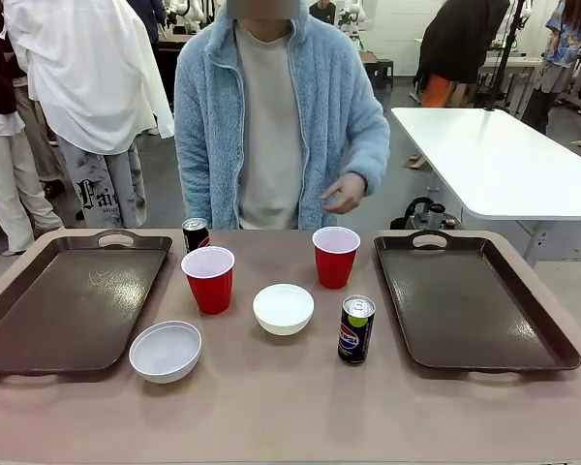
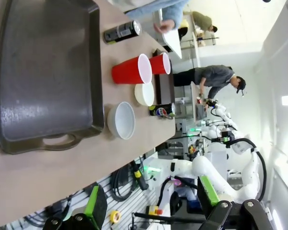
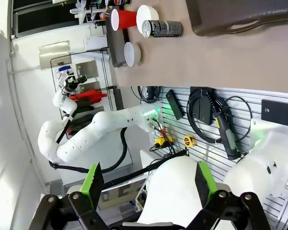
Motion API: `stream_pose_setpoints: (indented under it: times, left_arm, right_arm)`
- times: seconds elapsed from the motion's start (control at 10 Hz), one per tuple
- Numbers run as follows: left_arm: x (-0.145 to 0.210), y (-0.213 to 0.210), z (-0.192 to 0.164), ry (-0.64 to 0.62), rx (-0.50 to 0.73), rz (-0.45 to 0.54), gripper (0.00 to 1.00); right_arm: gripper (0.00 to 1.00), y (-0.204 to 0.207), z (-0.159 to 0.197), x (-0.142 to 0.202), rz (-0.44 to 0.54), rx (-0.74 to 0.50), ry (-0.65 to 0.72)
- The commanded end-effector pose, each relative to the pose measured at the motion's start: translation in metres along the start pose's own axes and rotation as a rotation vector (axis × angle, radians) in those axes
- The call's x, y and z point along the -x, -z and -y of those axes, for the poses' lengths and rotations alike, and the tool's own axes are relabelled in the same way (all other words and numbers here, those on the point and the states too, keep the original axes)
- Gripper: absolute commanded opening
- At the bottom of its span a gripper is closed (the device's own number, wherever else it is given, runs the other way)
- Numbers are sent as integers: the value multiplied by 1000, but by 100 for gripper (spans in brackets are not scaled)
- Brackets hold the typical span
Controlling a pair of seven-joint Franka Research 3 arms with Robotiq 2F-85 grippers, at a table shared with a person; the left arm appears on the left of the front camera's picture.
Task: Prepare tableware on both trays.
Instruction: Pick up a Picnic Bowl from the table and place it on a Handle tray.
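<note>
Two dark brown trays, left [image 1: 73, 300] and right [image 1: 470, 300], lie bare at the table's ends. Between them stand two red cups [image 1: 209, 279] [image 1: 335, 257], two white bowls [image 1: 166, 351] [image 1: 284, 308] and two black cans, one a Pepsi. A person in a blue fleece stands at the far side, one hand [image 1: 345, 192] raised above the table. My left gripper [image 2: 151, 201] is open, off the table's near edge, facing the left tray [image 2: 48, 72] and the nearest bowl [image 2: 121, 120]. My right gripper [image 3: 149, 179] is open too, far from the right tray [image 3: 240, 14] and a can [image 3: 162, 28].
The brown table [image 1: 290, 407] has free room along its near edge. A white table [image 1: 494, 155] stands behind at the right, and other people move in the background. A slotted metal deck with cables and tools [image 3: 206, 115] runs along the table's near edge.
</note>
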State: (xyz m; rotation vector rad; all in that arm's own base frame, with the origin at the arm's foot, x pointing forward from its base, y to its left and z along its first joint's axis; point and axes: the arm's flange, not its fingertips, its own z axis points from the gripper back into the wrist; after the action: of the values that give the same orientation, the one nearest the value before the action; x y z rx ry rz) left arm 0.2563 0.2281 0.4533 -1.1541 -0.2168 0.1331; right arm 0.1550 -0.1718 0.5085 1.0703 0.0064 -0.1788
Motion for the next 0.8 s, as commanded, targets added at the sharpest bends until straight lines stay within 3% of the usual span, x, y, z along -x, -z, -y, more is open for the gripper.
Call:
stream_pose_setpoints:
  times: [0.0, 0.7]
  left_arm:
    - [-1, -1, -1, -11, 10, 14, 100]
    - [-1, -1, -1, -11, 10, 14, 100]
  right_arm:
    - [100, 1, 1, 0, -10, -6, 16]
    - [100, 1, 1, 0, -10, -6, 16]
